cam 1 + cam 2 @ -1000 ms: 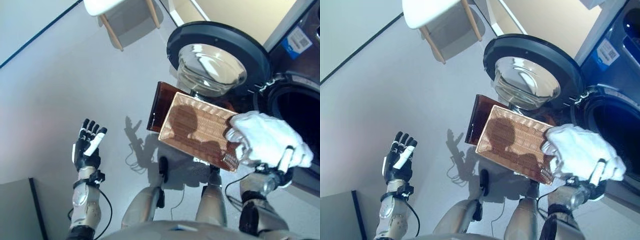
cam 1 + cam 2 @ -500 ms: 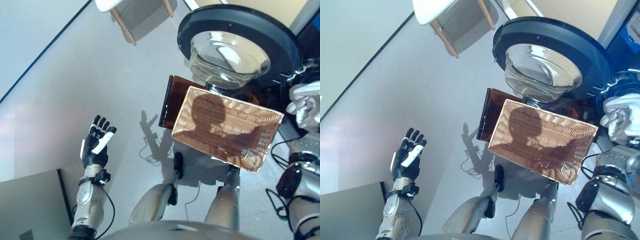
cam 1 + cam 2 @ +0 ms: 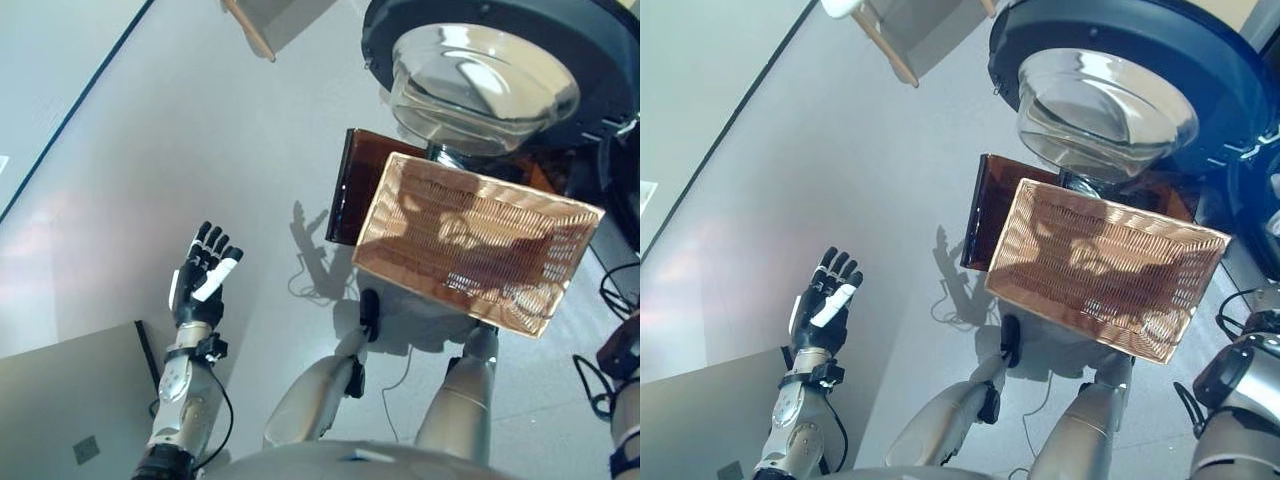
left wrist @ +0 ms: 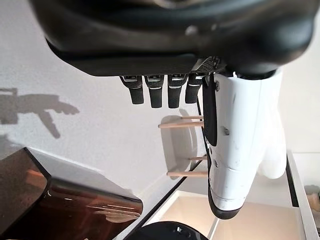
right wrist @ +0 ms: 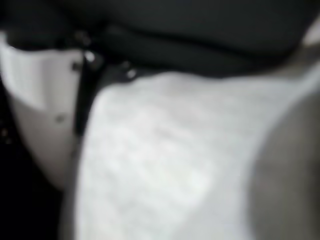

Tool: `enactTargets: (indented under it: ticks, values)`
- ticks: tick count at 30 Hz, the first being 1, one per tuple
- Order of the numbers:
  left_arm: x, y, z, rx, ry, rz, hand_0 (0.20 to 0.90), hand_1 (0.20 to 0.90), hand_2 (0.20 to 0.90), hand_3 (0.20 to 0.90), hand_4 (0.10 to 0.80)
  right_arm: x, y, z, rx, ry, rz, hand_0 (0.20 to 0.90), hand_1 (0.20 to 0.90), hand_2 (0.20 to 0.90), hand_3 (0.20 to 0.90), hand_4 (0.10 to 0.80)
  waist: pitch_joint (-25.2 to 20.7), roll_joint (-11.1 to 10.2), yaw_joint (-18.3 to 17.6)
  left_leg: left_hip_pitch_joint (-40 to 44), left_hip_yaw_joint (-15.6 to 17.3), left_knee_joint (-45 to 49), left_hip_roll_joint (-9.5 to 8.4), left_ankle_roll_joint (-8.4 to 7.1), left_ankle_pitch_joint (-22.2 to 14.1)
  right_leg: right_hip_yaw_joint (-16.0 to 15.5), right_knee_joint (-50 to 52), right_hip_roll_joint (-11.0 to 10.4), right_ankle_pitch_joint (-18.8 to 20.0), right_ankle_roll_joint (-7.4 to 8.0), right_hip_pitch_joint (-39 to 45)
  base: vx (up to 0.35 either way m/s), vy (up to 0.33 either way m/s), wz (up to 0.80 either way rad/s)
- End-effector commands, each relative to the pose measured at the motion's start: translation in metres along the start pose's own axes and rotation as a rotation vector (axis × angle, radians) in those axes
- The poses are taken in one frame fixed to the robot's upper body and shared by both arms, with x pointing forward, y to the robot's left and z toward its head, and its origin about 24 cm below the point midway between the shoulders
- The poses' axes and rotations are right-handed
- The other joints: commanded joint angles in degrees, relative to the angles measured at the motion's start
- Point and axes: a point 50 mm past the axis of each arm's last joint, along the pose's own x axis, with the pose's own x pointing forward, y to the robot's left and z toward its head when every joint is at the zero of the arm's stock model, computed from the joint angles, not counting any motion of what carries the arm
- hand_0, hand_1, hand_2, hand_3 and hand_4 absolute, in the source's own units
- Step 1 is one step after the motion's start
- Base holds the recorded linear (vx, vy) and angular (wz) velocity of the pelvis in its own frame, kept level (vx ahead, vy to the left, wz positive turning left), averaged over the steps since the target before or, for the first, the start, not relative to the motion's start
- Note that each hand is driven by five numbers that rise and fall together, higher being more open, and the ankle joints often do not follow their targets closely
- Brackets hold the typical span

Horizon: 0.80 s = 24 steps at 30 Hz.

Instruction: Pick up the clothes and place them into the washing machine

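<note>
1. Left hand [image 3: 201, 283] is raised over the smooth grey floor [image 3: 120, 180], fingers straight and spread, holding nothing.
2. Right hand [image 5: 40, 100] shows only in its wrist view, its white-covered thumb beside soft white cloth [image 5: 165, 160]; whether the fingers grip the cloth cannot be told.
3. A rectangular woven wicker basket [image 3: 478, 245] stands empty beside a glossy brown box [image 3: 362, 185].
4. The washing machine door [image 3: 490, 70], round with a domed glass centre, stands open.

– Where's the left hand [image 3: 203, 283]?
– Raised well off to the left of the wicker basket [image 3: 475, 240], fingers straight and spread, holding nothing.
– And the right hand [image 5: 45, 100]?
– Thumb pressed against white cloth [image 5: 165, 160].
</note>
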Motion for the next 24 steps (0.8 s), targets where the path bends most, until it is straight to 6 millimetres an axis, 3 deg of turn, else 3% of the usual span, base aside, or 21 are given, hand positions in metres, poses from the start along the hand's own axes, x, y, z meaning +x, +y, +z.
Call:
enactTargets:
  ticks: [1,7,11,17,24]
  values:
    - [0.004,0.016,0.050,0.034,-0.253,0.042,0.900,0.900,0.900,0.900,0.800,0.010,0.053,0.104,0.031,-0.397,0.204,0.200,0.200,0.200,0.200,0.300,-3.0,1.8,-1.9,-0.3,-1.1,-0.5,-0.04,-8.11,-2.4,1.0,9.9,2.5,-8.2,-4.23,-2.6,0.015,0.027,-0.08]
    - [0.004,0.018,0.051,0.048,-0.257,0.045,0.900,0.900,0.900,0.900,0.800,0.014,0.055,0.122,0.029,-0.446,0.177,0.200,0.200,0.200,0.200,0.300,-3.2,2.6,-2.4,-0.4,-0.5,-0.5,-0.01,-7.99,-2.4,1.6,10.2,2.4,-8.2,-4.16,-3.4,0.008,0.027,-0.08]
    - [0.002,0.023,0.057,0.070,-0.274,0.053,0.900,0.900,0.900,0.900,0.800,0.015,0.060,0.145,0.020,-0.507,0.193,0.200,0.200,0.200,0.200,0.300,-3.6,2.6,-2.9,-0.6,-0.6,-0.5,-0.08,-8.09,-2.0,1.8,10.4,2.4,-7.6,-4.16,-3.7,-0.008,0.003,0.00]
    - [0.001,0.034,0.059,0.097,-0.264,0.077,0.900,0.900,0.900,0.900,0.800,0.004,0.089,0.173,0.024,-0.571,0.278,0.200,0.200,0.200,0.200,0.300,-4.2,2.1,-2.6,-0.1,0.0,-0.5,0.29,-8.55,-1.9,1.8,10.8,2.5,-7.8,-4.23,-3.3,-0.002,-0.001,-0.05]
    - [-0.001,0.033,0.054,0.078,-0.248,0.070,0.900,0.900,0.900,0.900,0.800,-0.002,0.099,0.166,0.013,-0.563,0.319,0.200,0.200,0.200,0.200,0.300,-4.7,2.0,-2.6,0.5,0.1,-0.5,1.12,-8.48,-2.2,1.6,10.6,3.2,-8.5,-4.27,-2.5,-0.004,-0.021,-0.03]
